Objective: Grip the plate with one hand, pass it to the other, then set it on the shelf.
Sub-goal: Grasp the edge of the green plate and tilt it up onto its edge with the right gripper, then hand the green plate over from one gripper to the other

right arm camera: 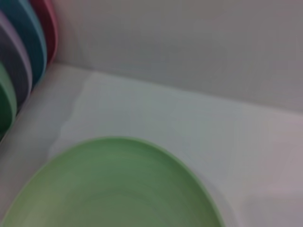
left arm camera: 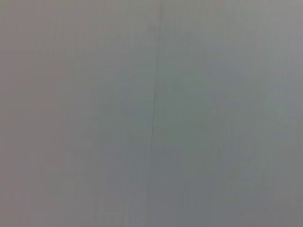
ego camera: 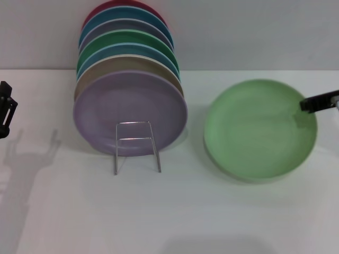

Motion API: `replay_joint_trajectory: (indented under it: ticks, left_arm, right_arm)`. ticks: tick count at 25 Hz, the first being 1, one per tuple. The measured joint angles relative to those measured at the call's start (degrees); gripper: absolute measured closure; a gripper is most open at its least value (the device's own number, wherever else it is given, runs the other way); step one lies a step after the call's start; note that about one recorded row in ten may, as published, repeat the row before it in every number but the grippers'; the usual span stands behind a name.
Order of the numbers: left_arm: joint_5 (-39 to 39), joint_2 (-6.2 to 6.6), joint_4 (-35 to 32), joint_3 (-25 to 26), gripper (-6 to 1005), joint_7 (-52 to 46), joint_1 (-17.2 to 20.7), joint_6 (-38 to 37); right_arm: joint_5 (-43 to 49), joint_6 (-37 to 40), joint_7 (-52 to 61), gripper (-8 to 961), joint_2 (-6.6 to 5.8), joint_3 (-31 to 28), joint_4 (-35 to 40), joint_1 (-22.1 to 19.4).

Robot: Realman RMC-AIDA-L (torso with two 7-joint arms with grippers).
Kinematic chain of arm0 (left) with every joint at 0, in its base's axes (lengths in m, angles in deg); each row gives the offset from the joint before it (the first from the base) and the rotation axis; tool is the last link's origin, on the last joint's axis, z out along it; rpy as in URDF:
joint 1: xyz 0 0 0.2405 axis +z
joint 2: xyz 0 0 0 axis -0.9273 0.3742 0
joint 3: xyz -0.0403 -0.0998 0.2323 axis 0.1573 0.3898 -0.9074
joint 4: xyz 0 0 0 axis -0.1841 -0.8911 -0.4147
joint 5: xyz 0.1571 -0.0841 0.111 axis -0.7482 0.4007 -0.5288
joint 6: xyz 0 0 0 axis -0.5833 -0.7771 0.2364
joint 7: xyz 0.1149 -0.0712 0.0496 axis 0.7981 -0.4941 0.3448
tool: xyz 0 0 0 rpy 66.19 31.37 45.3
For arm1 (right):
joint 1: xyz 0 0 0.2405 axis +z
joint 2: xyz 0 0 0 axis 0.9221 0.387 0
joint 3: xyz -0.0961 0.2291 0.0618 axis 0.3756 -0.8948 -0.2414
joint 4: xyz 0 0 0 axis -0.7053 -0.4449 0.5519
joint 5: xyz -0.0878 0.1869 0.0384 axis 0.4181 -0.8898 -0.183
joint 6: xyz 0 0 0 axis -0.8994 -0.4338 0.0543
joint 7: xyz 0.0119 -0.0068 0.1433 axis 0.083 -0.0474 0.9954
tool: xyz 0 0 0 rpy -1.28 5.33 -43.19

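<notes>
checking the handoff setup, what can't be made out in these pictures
- Right pincer: head view's edge cuts it off, so its grip on the plate is unclear.
- Left pincer: cropped at the head view's opposite edge.
- Left wrist view: only a blank grey surface.
- Shelf: its back is hidden by the lilac plate.

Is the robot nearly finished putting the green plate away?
Not nearly. Nothing looks done: the pale green plate is just being lifted off the table, right of the wire rack, which already holds a row of other plates. In hand: the right gripper is at the plate's right rim. The left gripper waits at the far left. Lifting has begun; passing across and racking the plate are left.
</notes>
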Motion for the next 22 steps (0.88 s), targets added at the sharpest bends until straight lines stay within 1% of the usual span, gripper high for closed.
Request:
replay_joint_trajectory:
  ticks: [7, 8, 9, 11, 13, 16, 18, 19, 22]
  left_arm:
    - [0.0, 0.00, 0.2, 0.3, 170, 0.0, -0.2, 0.0]
    - [0.0, 0.00, 0.2, 0.4, 170, 0.0, -0.2, 0.0]
    - [0.0, 0.00, 0.2, 0.5, 170, 0.0, -0.2, 0.0]
    - [0.0, 0.00, 0.2, 0.6, 170, 0.0, -0.3, 0.0]
    - [0.0, 0.00, 0.3, 0.7, 170, 0.0, -0.3, 0.0]
    - [0.0, 0.00, 0.3, 0.7, 170, 0.0, -0.4, 0.0]
    - [0.0, 0.00, 0.3, 0.7, 170, 0.0, -0.4, -0.1]
    - [0.0, 0.00, 0.3, 0.7, 169, 0.0, -0.4, -0.1]
    - [-0.1, 0.00, 0.3, 0.7, 169, 0.0, -0.4, -0.1]
  right_arm:
    - [0.7, 4.1, -1.4, 934, -0.02, 2.4, -4.4, -2.4]
    - [1.4, 6.6, -1.8, 934, -0.01, 3.9, -5.4, -3.2]
    - [1.4, 6.6, -1.8, 934, -0.01, 3.9, -5.4, -3.2]
    - [1.9, 9.0, -2.2, 934, 0.00, 5.4, -6.3, -4.2]
    - [2.3, 12.7, -3.0, 934, 0.01, 7.3, -7.1, -5.4]
    - [2.6, 15.0, -3.6, 934, 0.02, 8.5, -7.3, -5.8]
    - [3.1, 19.0, -4.4, 933, 0.04, 10.7, -7.4, -6.7]
    - [3.1, 19.0, -4.4, 933, 0.04, 10.7, -7.4, -6.7]
    - [3.6, 23.8, -5.2, 933, 0.11, 13.5, -7.5, -8.1]
